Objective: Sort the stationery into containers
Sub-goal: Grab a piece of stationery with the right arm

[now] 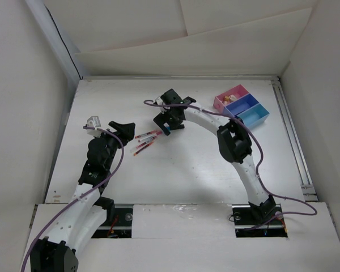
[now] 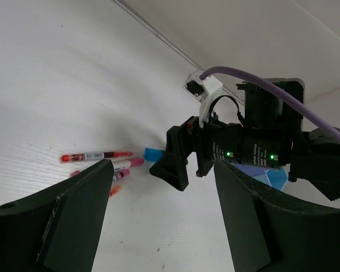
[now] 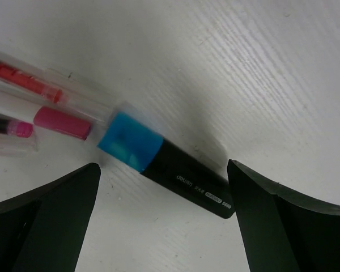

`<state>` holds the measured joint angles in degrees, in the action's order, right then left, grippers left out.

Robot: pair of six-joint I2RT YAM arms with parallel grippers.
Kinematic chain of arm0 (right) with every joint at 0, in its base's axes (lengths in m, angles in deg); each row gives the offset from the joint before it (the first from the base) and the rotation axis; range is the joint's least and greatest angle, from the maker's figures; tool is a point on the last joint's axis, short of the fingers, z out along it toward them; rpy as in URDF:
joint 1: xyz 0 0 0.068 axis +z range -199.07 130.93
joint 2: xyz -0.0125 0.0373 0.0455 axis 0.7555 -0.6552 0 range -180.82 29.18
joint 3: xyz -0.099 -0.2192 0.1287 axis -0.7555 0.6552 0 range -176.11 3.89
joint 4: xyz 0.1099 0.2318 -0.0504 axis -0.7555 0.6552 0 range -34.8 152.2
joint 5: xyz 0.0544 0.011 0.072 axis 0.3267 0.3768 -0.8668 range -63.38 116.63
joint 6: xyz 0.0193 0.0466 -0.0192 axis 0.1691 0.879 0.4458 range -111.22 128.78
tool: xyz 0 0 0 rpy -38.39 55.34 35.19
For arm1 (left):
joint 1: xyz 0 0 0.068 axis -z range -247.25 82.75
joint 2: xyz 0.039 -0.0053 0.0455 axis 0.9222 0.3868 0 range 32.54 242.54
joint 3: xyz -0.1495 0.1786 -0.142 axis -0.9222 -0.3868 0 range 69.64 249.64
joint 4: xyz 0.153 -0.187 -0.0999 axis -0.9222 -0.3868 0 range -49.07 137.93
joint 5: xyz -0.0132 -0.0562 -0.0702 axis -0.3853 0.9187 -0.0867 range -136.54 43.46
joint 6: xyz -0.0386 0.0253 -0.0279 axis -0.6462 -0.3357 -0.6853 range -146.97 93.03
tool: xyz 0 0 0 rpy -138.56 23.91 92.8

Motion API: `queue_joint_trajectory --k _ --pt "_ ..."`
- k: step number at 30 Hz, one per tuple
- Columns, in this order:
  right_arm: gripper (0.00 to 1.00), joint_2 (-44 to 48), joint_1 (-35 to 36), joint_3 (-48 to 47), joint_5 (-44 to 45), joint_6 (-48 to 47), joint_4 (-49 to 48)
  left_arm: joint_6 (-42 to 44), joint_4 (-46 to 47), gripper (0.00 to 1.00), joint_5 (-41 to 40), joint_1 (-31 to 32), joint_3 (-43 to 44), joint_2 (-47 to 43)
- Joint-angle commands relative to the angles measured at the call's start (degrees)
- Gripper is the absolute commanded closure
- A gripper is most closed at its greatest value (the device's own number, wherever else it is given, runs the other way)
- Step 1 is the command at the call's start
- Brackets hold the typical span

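A black marker (image 3: 184, 175) with a blue cap (image 3: 128, 141) lies flat on the white table. My right gripper (image 3: 162, 166) hangs open right over it, one finger on either side, touching nothing. Beside the cap lie thin red and pink pens (image 3: 28, 82), which also show in the top view (image 1: 145, 141). My left gripper (image 1: 123, 127) is open and empty just left of the pens, pointing at them. The joined containers stand at the back right: pink (image 1: 224, 97), dark blue (image 1: 243, 105) and light blue (image 1: 255, 115). Small beige pieces (image 1: 231, 98) lie in the pink one.
White walls enclose the table on three sides. A metal rail (image 1: 292, 136) runs along the right edge. The right arm (image 1: 233, 141) arches across the middle of the table between its base and the pens.
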<state>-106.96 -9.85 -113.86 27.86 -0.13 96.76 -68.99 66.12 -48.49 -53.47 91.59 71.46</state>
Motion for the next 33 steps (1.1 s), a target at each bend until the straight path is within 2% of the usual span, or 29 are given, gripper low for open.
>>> queue_joint_trajectory --k 1,5,8,13,20,23,24,27,31,33 --pt "0.0 2.1 -2.21 -0.89 -8.68 -1.9 -0.52 0.8 2.63 0.31 -0.07 0.11 1.69 -0.33" --pt "0.08 1.49 -4.23 -1.51 -16.5 -1.9 1.85 0.8 2.63 0.31 -0.07 0.11 1.69 -0.33" --pt "0.09 4.55 -4.86 4.8 -17.93 -1.9 -1.55 0.8 3.16 0.31 0.46 0.11 1.07 -0.33" --pt "0.12 7.29 -4.86 12.62 -14.42 1.52 -6.4 0.8 3.16 0.31 1.08 0.11 1.07 -0.33" --pt "0.23 9.57 -2.48 18.61 -5.2 4.69 -12.02 0.8 3.16 0.31 1.08 0.11 1.07 -0.86" --pt "0.36 9.57 -1.08 19.4 -1.15 6.96 -13.44 0.8 3.16 0.33 1.08 0.11 1.07 -0.86" --pt "0.44 9.57 -1.08 20.62 -0.63 7.76 -15.35 0.8 3.16 0.33 1.08 0.11 1.07 -0.86" --pt "0.57 11.15 -0.55 23.87 -0.62 8.29 -18.17 0.8 3.16 0.33 1.08 0.11 1.07 -0.86" --pt "0.8 12.91 -0.02 25.81 0.61 9.35 -19.59 0.8 3.68 0.33 1.6 0.11 1.07 -0.86" --pt "0.87 13.7 -0.02 26.34 1.31 10.57 -20.12 0.8 3.69 0.33 1.6 0.11 1.07 -0.33"
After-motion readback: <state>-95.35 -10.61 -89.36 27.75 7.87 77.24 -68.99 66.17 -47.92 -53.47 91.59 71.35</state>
